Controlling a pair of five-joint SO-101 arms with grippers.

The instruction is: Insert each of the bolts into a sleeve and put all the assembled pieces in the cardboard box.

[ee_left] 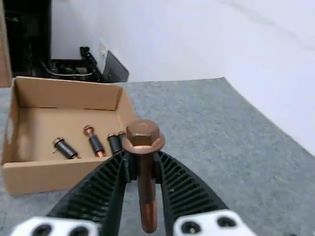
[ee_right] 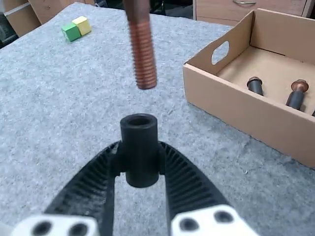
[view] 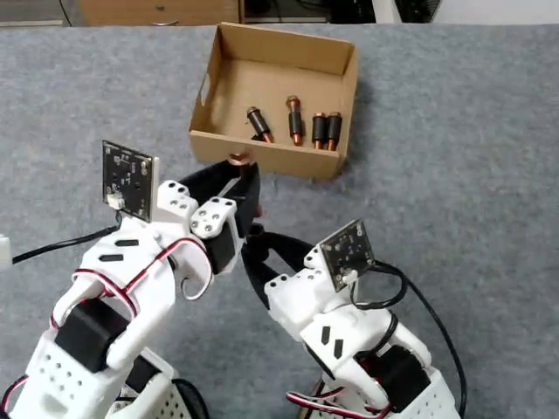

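The left tool (ee_left: 141,164) gripped a copper bolt (ee_left: 143,139) by the shank just under its hex head. The bolt stood upright, head up and thread down. The right tool (ee_right: 140,150) clamped a black sleeve (ee_right: 139,129) upright, its open mouth facing up. The bolt's threaded end hung just above that mouth, roughly in line with it, with a gap of air between them.

From above, both tools met just near the cardboard box (view: 271,155). The bolt head sat close to the box's near wall but apart from it. Four assembled pieces (view: 294,120) lay inside along the near side, from the middle to the right, with open cardboard floor to their left and beyond. The grey surface (view: 454,131) spread wide to the box's right. A green block (ee_right: 70,32) and a yellow block (ee_right: 82,24) sat touching each other, well apart from the tools.
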